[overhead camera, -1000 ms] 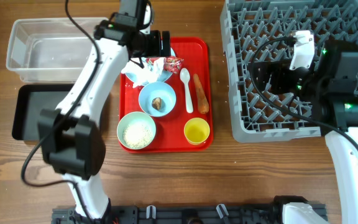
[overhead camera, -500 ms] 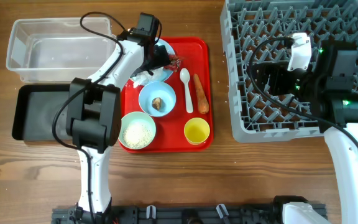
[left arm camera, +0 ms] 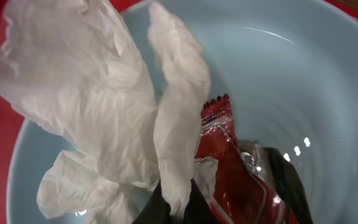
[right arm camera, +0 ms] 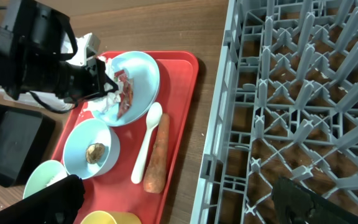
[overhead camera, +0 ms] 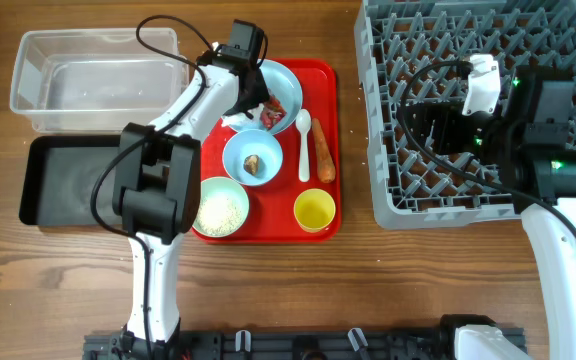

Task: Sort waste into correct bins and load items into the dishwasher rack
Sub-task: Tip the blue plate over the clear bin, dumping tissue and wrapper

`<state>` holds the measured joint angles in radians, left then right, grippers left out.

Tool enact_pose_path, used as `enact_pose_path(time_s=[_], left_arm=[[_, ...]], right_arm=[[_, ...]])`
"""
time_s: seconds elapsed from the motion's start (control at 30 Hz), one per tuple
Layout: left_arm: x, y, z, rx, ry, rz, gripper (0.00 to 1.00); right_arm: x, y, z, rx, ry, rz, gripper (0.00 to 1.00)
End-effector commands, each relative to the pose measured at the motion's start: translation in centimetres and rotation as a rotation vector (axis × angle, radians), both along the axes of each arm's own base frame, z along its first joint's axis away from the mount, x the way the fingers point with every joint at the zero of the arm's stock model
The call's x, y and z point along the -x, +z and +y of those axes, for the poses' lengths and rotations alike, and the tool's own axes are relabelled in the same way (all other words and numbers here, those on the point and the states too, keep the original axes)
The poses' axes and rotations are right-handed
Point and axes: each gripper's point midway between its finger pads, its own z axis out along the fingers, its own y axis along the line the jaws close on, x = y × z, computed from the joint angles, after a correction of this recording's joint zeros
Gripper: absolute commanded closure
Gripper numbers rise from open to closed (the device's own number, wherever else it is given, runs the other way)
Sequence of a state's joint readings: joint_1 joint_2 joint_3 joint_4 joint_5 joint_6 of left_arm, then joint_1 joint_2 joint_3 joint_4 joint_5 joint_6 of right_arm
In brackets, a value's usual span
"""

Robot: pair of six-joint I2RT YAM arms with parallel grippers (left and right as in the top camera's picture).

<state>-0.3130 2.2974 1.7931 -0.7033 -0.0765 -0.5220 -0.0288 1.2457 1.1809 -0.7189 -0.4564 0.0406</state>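
Overhead, the left gripper is down in the light blue plate on the red tray, with the right gripper above the dishwasher rack. Left wrist: its fingers are closed on the crumpled tissues beside the red snack wrapper. Right wrist: the right jaws gape wide, empty.

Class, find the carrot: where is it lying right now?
In the overhead view, the carrot lies along the right side of the red tray, just right of the white spoon and above the yellow cup.
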Motion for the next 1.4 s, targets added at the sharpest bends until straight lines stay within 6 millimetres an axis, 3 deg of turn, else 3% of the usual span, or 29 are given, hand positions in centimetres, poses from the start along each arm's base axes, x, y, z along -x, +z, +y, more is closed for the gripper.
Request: enact_pose_path(time_s=[0.0, 0.1, 0.13, 0.17, 0.2, 0.23, 0.27, 0.37, 0.43, 0.53, 0.57, 0.63, 0.67, 0.7, 0.73, 0.77, 0.8, 0.83, 0.93, 0.97, 1.03, 1.1, 1.13, 1.17, 1.2, 1.27, 1.3, 1.33, 1.37], left_arm=[[-0.8, 9.9, -0.6, 0.090, -0.004, -0.173, 0.96], [-1.2, 17.2, 3.4, 0.119, 0.066, -0.309, 0.96], [-1.2, 18.4, 5.1, 0.115, 0.091, -0.332, 0.96], [-1.3, 19.7, 8.0, 0.095, 0.131, -0.358, 0.96], [-1.3, 20.0, 9.9, 0.087, 0.166, -0.363, 0.96], [-1.4, 19.9, 12.2, 0.086, 0.202, -0.357, 0.96], [-1.2, 19.7, 12.9, 0.109, 0.191, -0.341, 0.96], [-0.5, 19.0, 12.9, 0.123, 0.175, -0.298, 0.96], [0.3, 18.5, 16.4, 0.021, 0.288, -0.274, 0.96], [0.2, 17.3, 21.6, 0.025, 0.450, -0.264, 0.96], [-0.1, 15.9, 24.2, 0.032, 0.527, -0.255, 0.96], [-1.8, 12.9, 27.0, 0.028, 0.574, -0.266, 0.96], [-2.8, 11.6, 27.7, 0.026, 0.580, -0.278, 0.96], [-4.0, 10.0, 28.3, 0.026, 0.585, -0.294, 0.77], [-4.4, 8.6, 28.4, 0.025, 0.585, -0.286, 0.48], [-4.5, 7.7, 28.4, 0.024, 0.585, -0.273, 0.31], [-4.4, 7.5, 28.4, 0.023, 0.584, -0.266, 0.19], [-4.5, 8.0, 28.4, 0.024, 0.580, -0.278, 0.15], [-4.7, 12.5, 26.8, 0.030, 0.412, -0.344, 0.01], [-4.4, 14.7, 26.2, 0.026, 0.360, -0.375, 0.00], [-2.9, 19.2, 25.2, 0.006, 0.322, -0.423, 0.00], [-1.3, 21.1, 25.0, 0.007, 0.325, -0.419, 0.01], [-0.8, 21.0, 25.2, 0.006, 0.330, -0.401, 0.11], [-0.6, 20.3, 25.4, 0.003, 0.337, -0.380, 0.52], [-0.7, 19.3, 25.7, 0.000, 0.344, -0.360, 0.75], [-1.1, 17.4, 26.5, -0.023, 0.368, -0.330, 0.92], [-1.3, 16.8, 26.5, -0.026, 0.369, -0.320, 0.83], [-1.4, 16.0, 26.5, -0.025, 0.369, -0.303, 0.57], [-1.3, 15.6, 26.3, -0.019, 0.363, -0.289, 0.16]], right_arm=[[-0.3, 0.6, 0.4, -0.003, 0.022, -0.016, 0.00], [-0.3, 0.6, 0.4, -0.004, 0.021, -0.016, 0.00], [-0.3, 0.6, 0.4, -0.004, 0.022, -0.016, 0.00], [-0.3, 0.6, 0.4, -0.004, 0.021, -0.016, 0.00], [-0.3, 0.6, 0.4, -0.004, 0.021, -0.016, 0.00], [-0.3, 0.6, 0.4, -0.004, 0.021, -0.016, 0.00], [-0.3, 0.6, 0.4, -0.004, 0.021, -0.016, 0.00], [-0.3, 0.6, 0.4, -0.004, 0.021, -0.016, 0.00], [-0.1, 0.5, 0.4, -0.004, 0.022, -0.009, 0.00], [0.0, 0.4, 0.4, -0.004, 0.021, -0.001, 0.00], [0.0, 0.4, 0.4, -0.004, 0.021, -0.001, 0.00], [0.0, 0.4, 0.4, -0.004, 0.021, -0.001, 0.00], [0.0, 0.4, 0.4, -0.005, 0.021, -0.001, 0.00], [0.0, 0.3, 0.4, -0.005, 0.021, 0.003, 0.00], [0.1, 0.3, 0.4, -0.005, 0.021, 0.007, 0.00], [0.2, 0.2, 0.4, -0.005, 0.021, 0.014, 0.00], [0.2, 0.1, 0.4, -0.005, 0.021, 0.015, 0.00], [0.2, 0.2, 0.4, -0.005, 0.021, 0.013, 0.00], [0.2, 0.2, 0.4, -0.005, 0.021, 0.012, 0.00], [0.1, 0.3, 0.4, -0.004, 0.021, 0.007, 0.00], [0.0, 0.4, 0.4, -0.005, 0.021, -0.002, 0.00], [0.0, 0.4, 0.4, -0.005, 0.022, -0.002, 0.00], [0.0, 0.4, 0.4, -0.005, 0.021, -0.002, 0.00], [0.0, 0.4, 0.4, -0.004, 0.022, -0.003, 0.00], [0.0, 0.4, 0.4, -0.005, 0.021, -0.002, 0.00], [0.0, 0.4, 0.4, -0.005, 0.022, -0.001, 0.00], [0.0, 0.4, 0.4, -0.005, 0.022, -0.001, 0.00], [0.0, 0.4, 0.4, -0.005, 0.022, -0.001, 0.00], [0.0, 0.4, 0.4, -0.005, 0.021, -0.002, 0.00]])
